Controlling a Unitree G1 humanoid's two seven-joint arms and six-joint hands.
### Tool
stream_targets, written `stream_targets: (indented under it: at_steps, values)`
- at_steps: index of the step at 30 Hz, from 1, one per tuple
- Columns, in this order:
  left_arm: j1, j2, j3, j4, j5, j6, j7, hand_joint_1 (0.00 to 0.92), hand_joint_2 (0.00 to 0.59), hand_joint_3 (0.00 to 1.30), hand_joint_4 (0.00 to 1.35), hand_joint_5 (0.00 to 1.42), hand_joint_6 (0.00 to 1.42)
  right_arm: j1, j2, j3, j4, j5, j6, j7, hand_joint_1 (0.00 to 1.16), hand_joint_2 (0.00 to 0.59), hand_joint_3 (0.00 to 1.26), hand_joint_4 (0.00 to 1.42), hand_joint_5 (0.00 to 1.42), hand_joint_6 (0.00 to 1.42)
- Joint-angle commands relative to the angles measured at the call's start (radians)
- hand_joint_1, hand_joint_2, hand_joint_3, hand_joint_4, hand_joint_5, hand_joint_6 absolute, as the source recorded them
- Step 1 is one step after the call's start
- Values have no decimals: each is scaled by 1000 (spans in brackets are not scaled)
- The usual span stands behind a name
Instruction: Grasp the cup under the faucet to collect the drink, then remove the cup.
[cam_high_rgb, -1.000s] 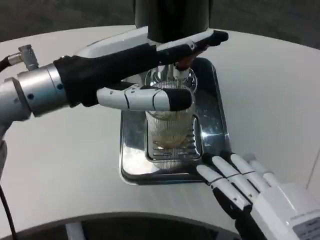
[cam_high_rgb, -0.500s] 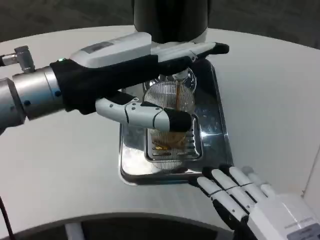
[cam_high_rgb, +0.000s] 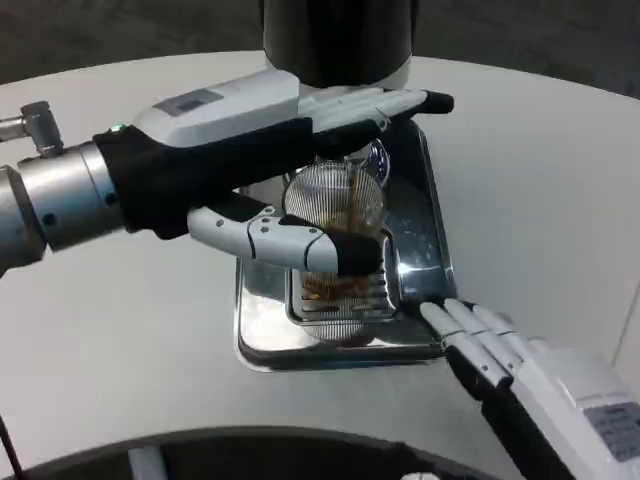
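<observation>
Left hand (cam_high_rgb: 290, 170) is spread open above the ribbed glass cup (cam_high_rgb: 335, 235), at the tap of the dark dispenser (cam_high_rgb: 340, 40), and does not hold the cup. A thin brown stream appears to be falling into the cup, and some brown liquid already sits in its bottom, so I judge the filling step is under way. The cup stands on the slotted grate (cam_high_rgb: 335, 300) of the steel drip tray (cam_high_rgb: 260, 330) on the white desk (cam_high_rgb: 540, 200).

Right hand (cam_high_rgb: 500, 345) holds nothing. Its fingers lie straight and close together, tips hovering above the tray's near right corner.

To do this step well, I want to keep the cup's mouth centred under the stream and the cup upright, with a steady hand and no twisting of the wrist. My own fingers cover much of the rim from this view, so I should watch the liquid level through the ribbed wall below the thumb. When the level is high enough and the flow stops, I would grip the cup and draw it out level, toward me, clear of the faucet before lifting.
</observation>
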Motion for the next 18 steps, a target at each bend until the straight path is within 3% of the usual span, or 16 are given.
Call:
stream_targets:
  at_steps: [1, 6, 10, 13, 18]
  values:
    - [34, 20, -18, -29, 2, -13, -14, 0, 117, 0, 0, 0, 0, -53, 33, 2, 63, 116, 79, 25, 502, 310, 56, 33, 30, 117]
    - [45, 29, -14, -43, -3, -6, -10, 0, 116, 0, 0, 0, 0, -102, 38, 8, 101, 184, 122, 13, 528, 279, 41, 12, 4, 96]
    - [51, 31, -15, -51, -6, 0, -7, 0, 115, 0, 0, 0, 0, -159, 55, -5, 194, 262, 137, -33, 546, 265, 6, 0, 0, 70]
    - [54, 31, -16, -56, -9, 5, -6, 0, 115, 0, 0, 0, 0, -198, 48, -4, 233, 275, 134, -57, 582, 241, 0, 0, 0, 51]
    - [58, 26, -22, -68, -8, 10, -4, 0, 115, 0, 0, 0, 0, -303, 74, 3, 337, 318, 160, -95, 642, 211, 0, 0, 0, 50]
